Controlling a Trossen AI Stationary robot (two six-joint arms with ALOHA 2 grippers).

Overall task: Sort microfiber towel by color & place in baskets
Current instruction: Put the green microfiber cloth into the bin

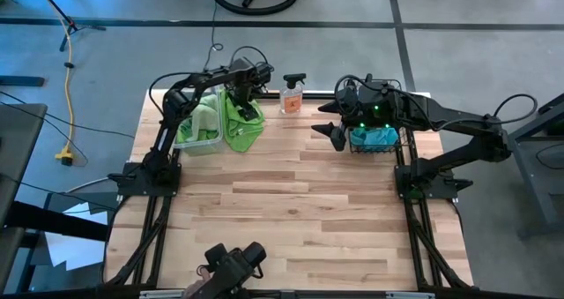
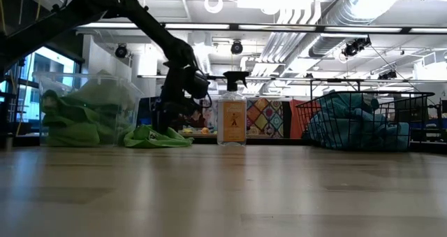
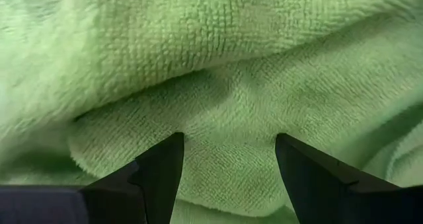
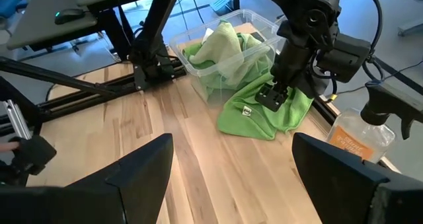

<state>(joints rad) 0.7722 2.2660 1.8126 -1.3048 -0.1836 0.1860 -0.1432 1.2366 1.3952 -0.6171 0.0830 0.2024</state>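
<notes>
A lime green towel (image 4: 264, 121) lies crumpled on the table against the wall of the clear tub (image 4: 251, 18), which holds more green towels (image 1: 204, 121). My left gripper (image 3: 228, 141) is open and down on that outer towel (image 1: 244, 127). Sky blue towels (image 1: 374, 138) fill the black wire basket (image 2: 419, 97) at the far right. My right gripper (image 4: 231, 151) is open and hangs just left of the basket (image 1: 401, 147), touching nothing. My left gripper comes from above, pointing down, with its open fingertips (image 3: 173, 145) set on the crumpled green towel beside the tub. A soft fold of the cloth (image 3: 228, 128) lies between the two fingers. The towel rests on the table, slack.
A clear spray bottle with a black trigger (image 1: 293, 94) stands at the far edge between tub and basket, close to my left gripper. The near and middle part of the wooden table (image 1: 291, 220) holds nothing. A camera mount (image 1: 233, 262) sits at the near edge.
</notes>
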